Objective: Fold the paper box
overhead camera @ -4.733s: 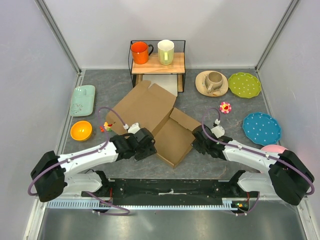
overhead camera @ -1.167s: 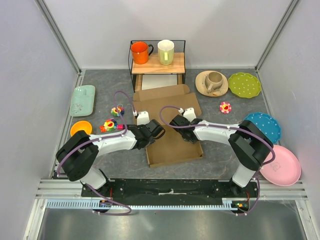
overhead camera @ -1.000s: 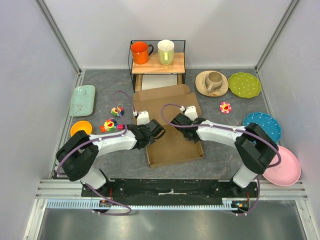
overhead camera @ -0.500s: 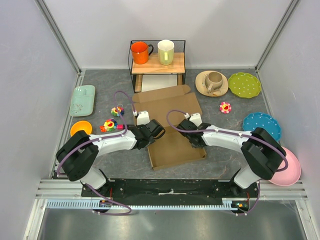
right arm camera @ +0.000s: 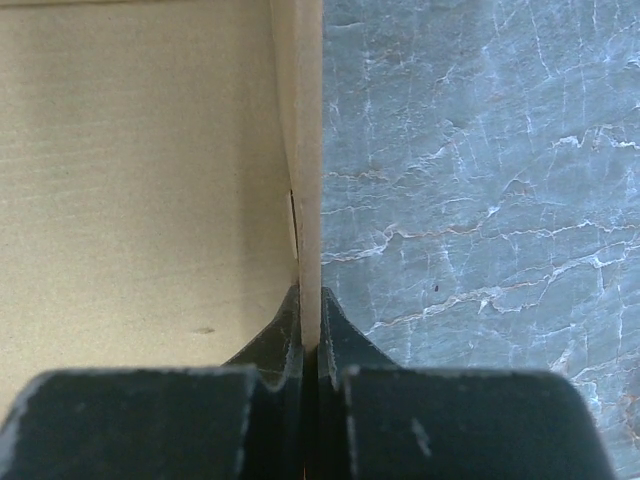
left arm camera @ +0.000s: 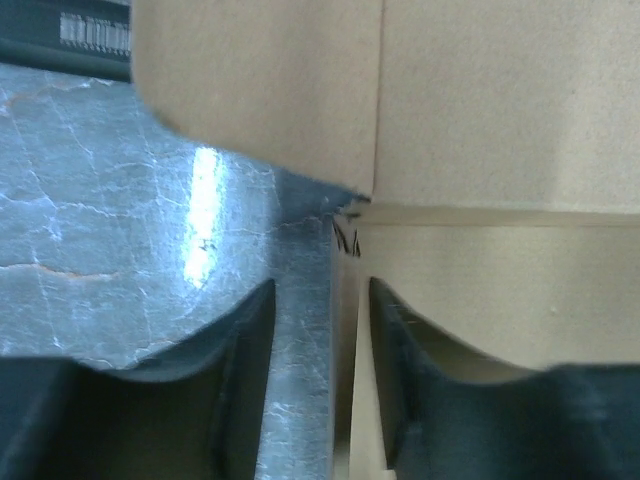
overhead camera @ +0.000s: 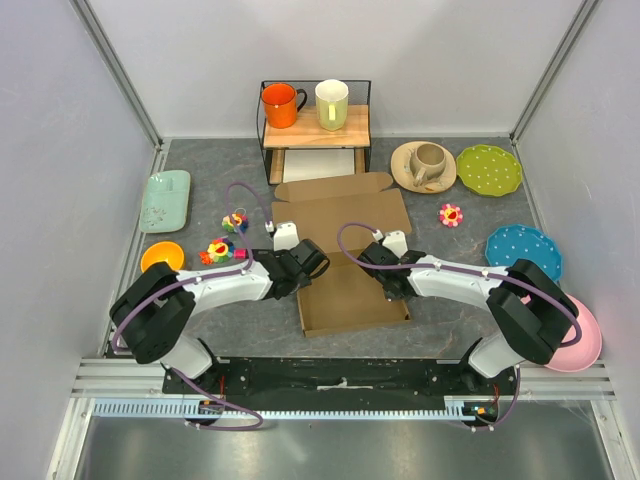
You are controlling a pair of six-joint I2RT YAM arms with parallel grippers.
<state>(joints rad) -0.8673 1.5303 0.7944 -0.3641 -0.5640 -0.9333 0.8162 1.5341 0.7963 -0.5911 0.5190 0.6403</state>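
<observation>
The paper box [overhead camera: 345, 295] is brown cardboard in the table's middle, its tray part near me and its lid flap [overhead camera: 340, 210] lying flat behind. My left gripper [overhead camera: 305, 265] is open at the box's left wall; in the left wrist view [left arm camera: 320, 330] its fingers straddle that upright wall [left arm camera: 345, 300] with a gap on each side. My right gripper [overhead camera: 393, 282] is shut on the box's right wall; in the right wrist view [right arm camera: 310, 320] both fingertips pinch the thin upright wall [right arm camera: 308, 150].
A wire rack [overhead camera: 315, 125] with an orange mug [overhead camera: 280, 104] and a cream mug [overhead camera: 332, 103] stands behind the box. Right: cup on saucer [overhead camera: 425, 165], green plate [overhead camera: 488, 170], blue plate [overhead camera: 522, 255], pink plate [overhead camera: 585, 340]. Left: mint tray [overhead camera: 165, 200], orange bowl [overhead camera: 160, 258], flower toys [overhead camera: 225, 235].
My right gripper has stayed at about the same spot at the box's right wall, still pinching it, and the box has turned slightly squarer. The left arm has moved away from me and down.
</observation>
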